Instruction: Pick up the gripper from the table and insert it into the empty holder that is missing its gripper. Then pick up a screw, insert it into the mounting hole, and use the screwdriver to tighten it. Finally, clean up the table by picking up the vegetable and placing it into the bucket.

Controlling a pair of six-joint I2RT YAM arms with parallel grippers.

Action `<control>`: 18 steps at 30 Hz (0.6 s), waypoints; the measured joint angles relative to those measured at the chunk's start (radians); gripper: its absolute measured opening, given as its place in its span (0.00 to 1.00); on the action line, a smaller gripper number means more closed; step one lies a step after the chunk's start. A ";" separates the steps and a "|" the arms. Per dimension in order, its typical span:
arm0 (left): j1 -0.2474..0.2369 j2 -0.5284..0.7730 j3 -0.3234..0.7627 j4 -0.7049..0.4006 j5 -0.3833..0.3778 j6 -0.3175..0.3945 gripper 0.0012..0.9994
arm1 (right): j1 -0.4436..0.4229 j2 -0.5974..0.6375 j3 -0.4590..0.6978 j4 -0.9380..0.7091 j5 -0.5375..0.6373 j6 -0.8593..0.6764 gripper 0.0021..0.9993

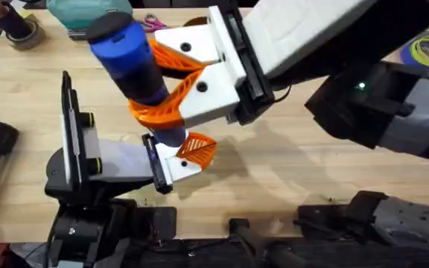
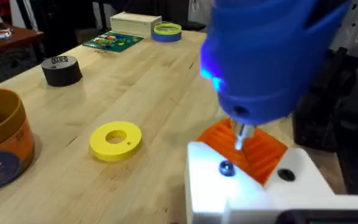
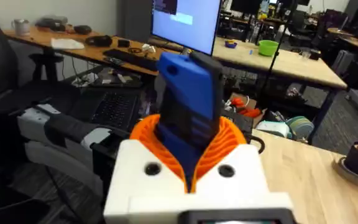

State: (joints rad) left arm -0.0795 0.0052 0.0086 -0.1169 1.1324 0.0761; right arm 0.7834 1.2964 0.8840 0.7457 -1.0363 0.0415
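The overhead camera looks steeply down on the screwdriver from close above, while both wrist cameras sit right against it, the left facing along the surface, the right facing the room behind.

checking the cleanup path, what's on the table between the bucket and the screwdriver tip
In the left wrist view, a flat yellow ring lies between the bucket and the screwdriver bit; otherwise bare wood.

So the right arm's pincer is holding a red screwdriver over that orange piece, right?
Not quite: the screwdriver is blue, not red, as the overhead view shows. The right pincer does hold it, with its bit over the orange piece.
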 joint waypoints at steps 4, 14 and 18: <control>0.000 0.000 0.000 0.000 0.000 0.000 0.01 | 0.000 0.000 -0.002 0.003 0.002 0.006 0.02; 0.000 0.000 0.000 0.000 0.000 0.000 0.01 | 0.000 0.000 -0.017 0.026 0.008 0.009 0.02; 0.000 0.000 0.000 0.000 0.000 0.000 0.01 | 0.000 0.000 -0.031 0.030 0.025 0.011 0.02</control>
State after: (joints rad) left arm -0.0795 0.0055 0.0086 -0.1166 1.1324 0.0761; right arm 0.7834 1.2961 0.8529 0.7761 -1.0117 0.0524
